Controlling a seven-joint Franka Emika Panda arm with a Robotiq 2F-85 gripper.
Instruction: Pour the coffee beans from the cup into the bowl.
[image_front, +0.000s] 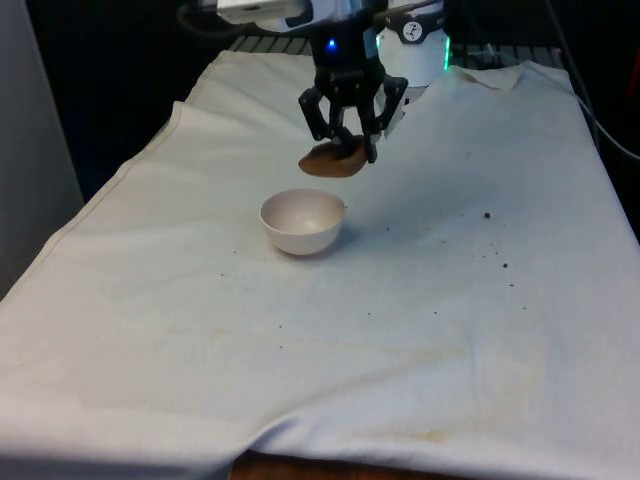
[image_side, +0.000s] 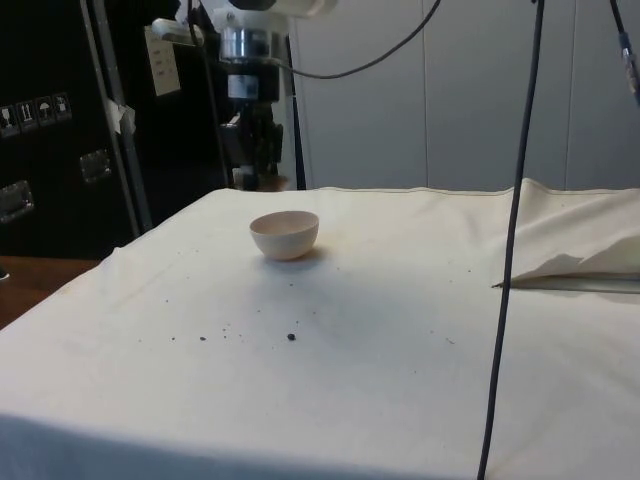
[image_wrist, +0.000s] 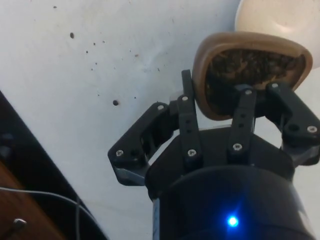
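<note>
Wrist view shows the claw (image_wrist: 216, 107) clamped on the rim of a brown cup (image_wrist: 248, 70), whose inside is dark with coffee beans (image_wrist: 252, 62). From the front, the cup (image_front: 332, 160) hangs in the air just behind and above the white bowl (image_front: 303, 221), which looks empty and stands on the cloth-covered counter (image_front: 420, 320). A few stray beans (image_front: 488, 215) lie well apart toward the front view's right. Pouring should call for carrying the cup nearer over the bowl, then tipping it.

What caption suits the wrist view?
Tool grips a brown cup of coffee beans near the white bowl.
</note>
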